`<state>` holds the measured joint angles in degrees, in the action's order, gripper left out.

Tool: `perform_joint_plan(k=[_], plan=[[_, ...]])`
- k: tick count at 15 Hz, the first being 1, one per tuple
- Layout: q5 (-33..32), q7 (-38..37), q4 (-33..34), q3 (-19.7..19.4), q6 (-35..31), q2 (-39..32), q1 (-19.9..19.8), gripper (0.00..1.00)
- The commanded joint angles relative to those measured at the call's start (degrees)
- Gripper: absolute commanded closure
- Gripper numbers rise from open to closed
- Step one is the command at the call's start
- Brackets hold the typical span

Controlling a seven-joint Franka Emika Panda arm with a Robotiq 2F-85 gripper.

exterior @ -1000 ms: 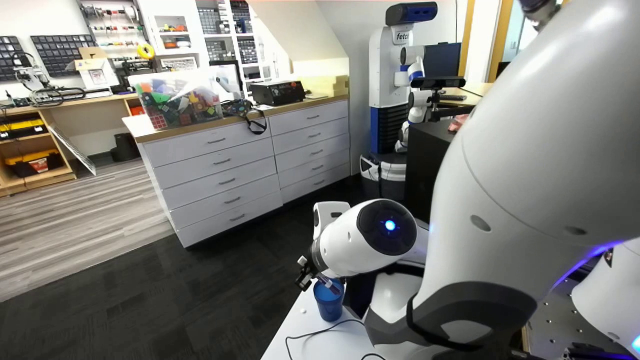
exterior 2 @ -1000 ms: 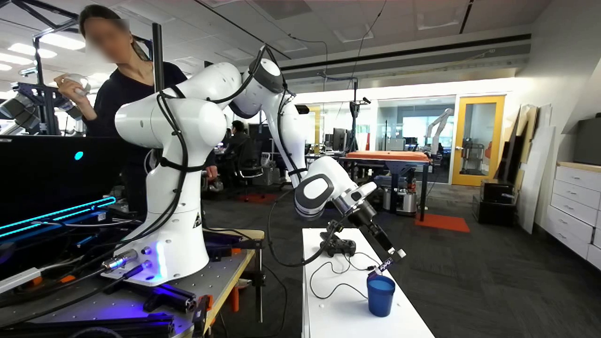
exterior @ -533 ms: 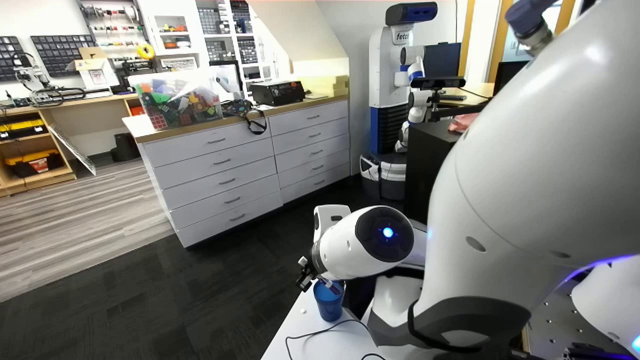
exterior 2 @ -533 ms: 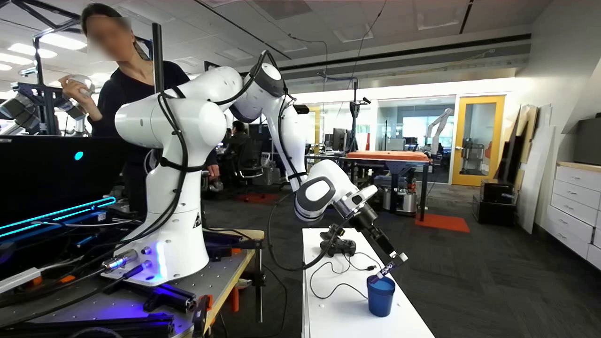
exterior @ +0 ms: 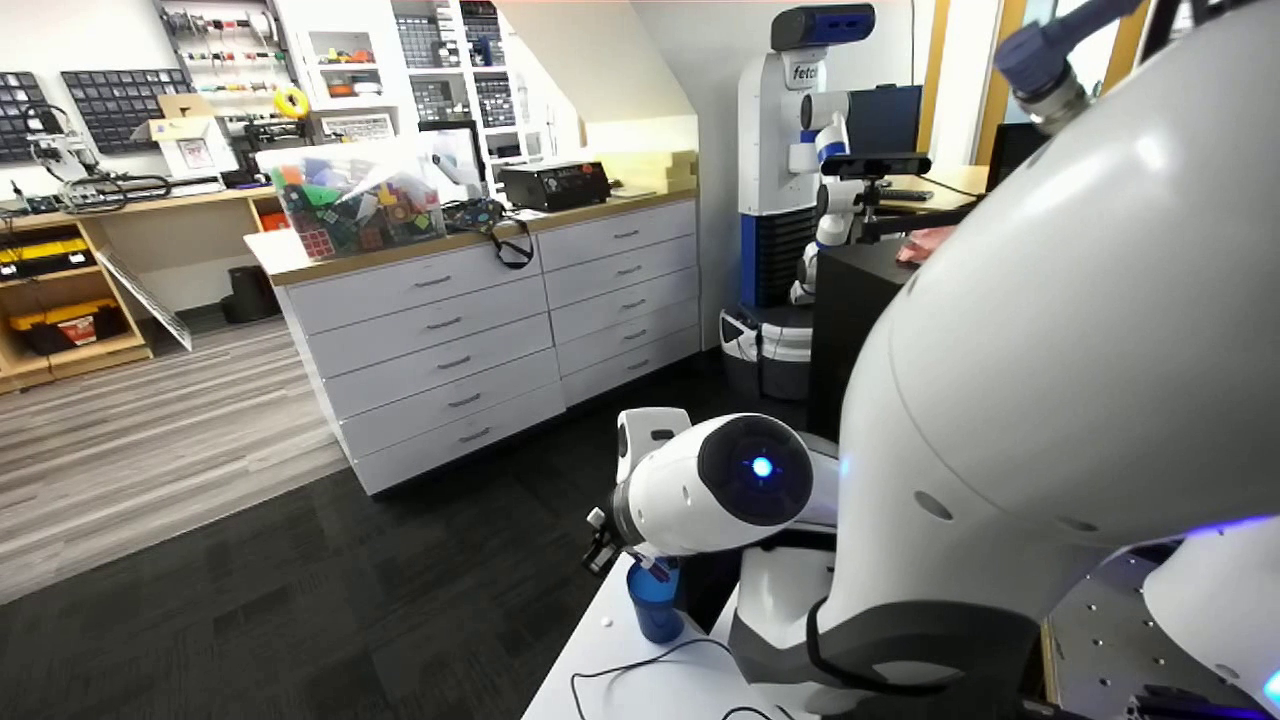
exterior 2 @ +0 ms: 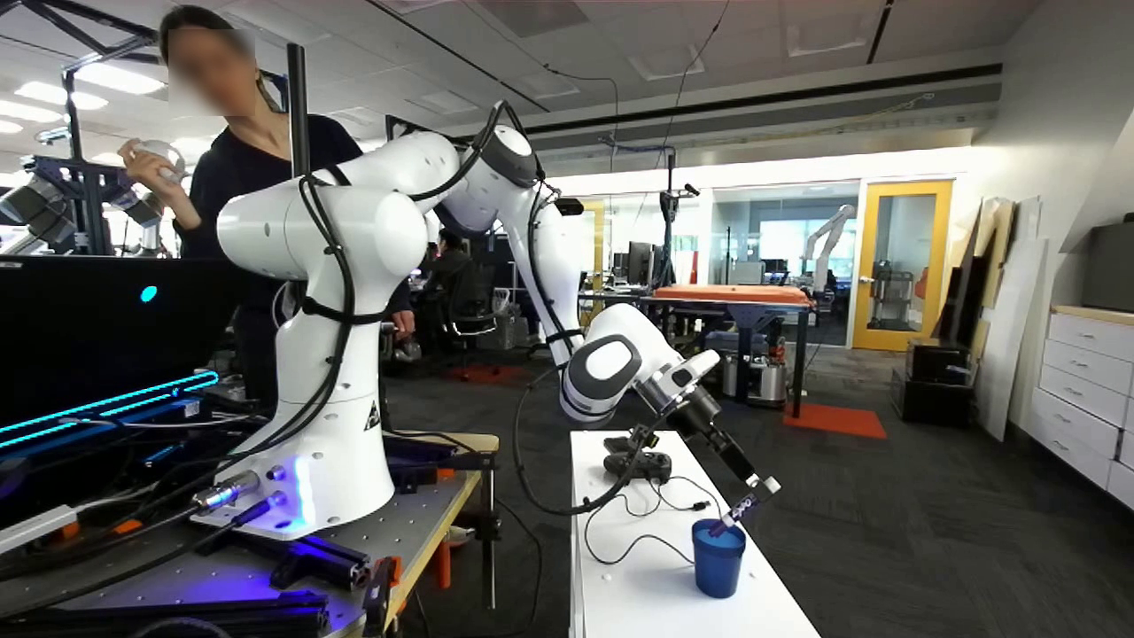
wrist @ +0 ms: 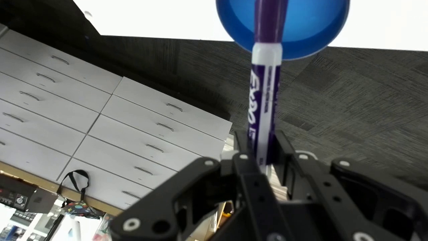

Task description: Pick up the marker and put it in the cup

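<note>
The marker (exterior 2: 741,510) is purple and white with a purple cap. My gripper (wrist: 262,144) is shut on its upper end, and the marker slants down, cap first. The blue cup (exterior 2: 718,563) stands upright on the white table. The marker's cap end is at the cup's opening; I cannot tell how far below the rim it reaches. In the wrist view the marker (wrist: 265,93) overlaps the opening of the cup (wrist: 301,50). In an exterior view the gripper (exterior: 600,550) is above and beside the cup (exterior: 655,612), with the marker (exterior: 652,567) slanting into its opening.
The narrow white table (exterior 2: 638,602) bears a black game controller (exterior 2: 640,464) and a thin black cable (exterior 2: 611,560) behind the cup. Its edge is close to the cup. White drawers (exterior: 450,330) stand across the dark floor. A person (exterior 2: 257,159) stands behind the arm.
The gripper with the marker has moved a little down, then sideways, to the right in an exterior view, bringing the cap end farther over the cup's opening. The grip and the cup look unchanged.
</note>
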<state>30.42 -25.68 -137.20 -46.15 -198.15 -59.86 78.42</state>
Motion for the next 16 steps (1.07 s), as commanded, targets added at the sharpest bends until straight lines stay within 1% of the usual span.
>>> perform_joint_plan(k=[1,2,3,5,6,7,9,10,11,13,14,15,16], plan=[[-3.39,-3.62,1.28,-1.08,0.00,-1.11,-0.30,0.55],[-3.67,-4.10,1.55,-1.07,0.00,-1.44,-0.35,0.53],[-3.96,-4.77,1.81,-1.08,0.00,-1.66,-0.30,0.49],[-4.36,-5.74,2.04,-1.21,0.00,-1.91,0.00,0.35],[1.20,0.84,2.07,0.77,0.00,-0.55,-0.76,0.55],[1.18,0.78,2.21,0.78,0.00,-0.56,-0.77,0.47],[1.17,0.73,2.33,0.78,0.00,-0.61,-0.77,0.36],[1.17,0.70,2.33,0.78,0.00,-0.64,-0.77,0.10],[1.87,0.99,2.25,0.86,0.00,-0.56,-0.61,0.10],[3.23,2.49,2.18,1.44,0.00,0.22,-0.82,0.02],[0.95,0.66,1.93,0.67,0.61,0.27,-0.25,0.00],[4.32,2.77,2.56,1.64,0.00,-0.76,-0.61,0.12],[4.27,2.77,2.65,1.64,0.01,-0.76,-0.60,0.05]])
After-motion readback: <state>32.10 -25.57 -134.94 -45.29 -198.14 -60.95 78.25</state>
